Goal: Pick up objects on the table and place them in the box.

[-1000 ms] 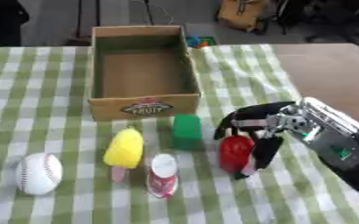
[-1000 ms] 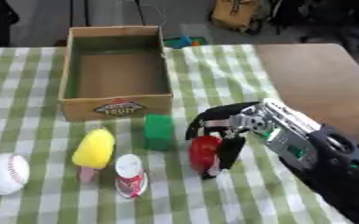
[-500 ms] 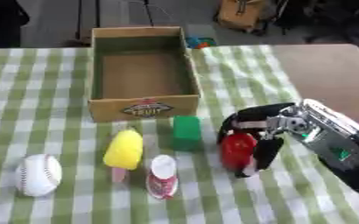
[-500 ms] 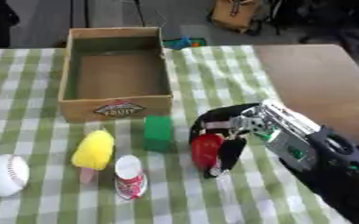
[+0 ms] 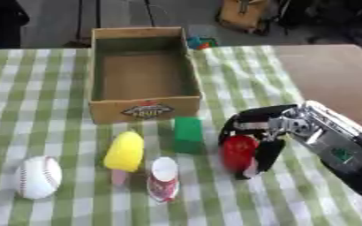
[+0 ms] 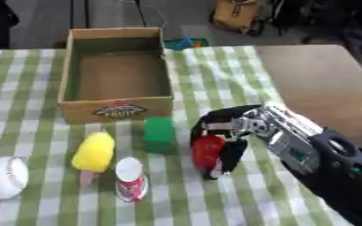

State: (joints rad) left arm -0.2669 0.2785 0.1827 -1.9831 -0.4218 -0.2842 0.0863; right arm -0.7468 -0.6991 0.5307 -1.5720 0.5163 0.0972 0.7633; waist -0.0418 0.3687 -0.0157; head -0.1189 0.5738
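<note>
Curling its fingers round the red object (image 5: 237, 152), the right hand (image 5: 261, 132) sits just right of the green block (image 5: 188, 134).

A green-and-white checked cloth (image 5: 29, 101) covers most of the table; bare brown tabletop (image 5: 331, 75) shows at right. Beyond lies grey floor (image 5: 57, 17) with a tan bag (image 5: 242, 13).
</note>
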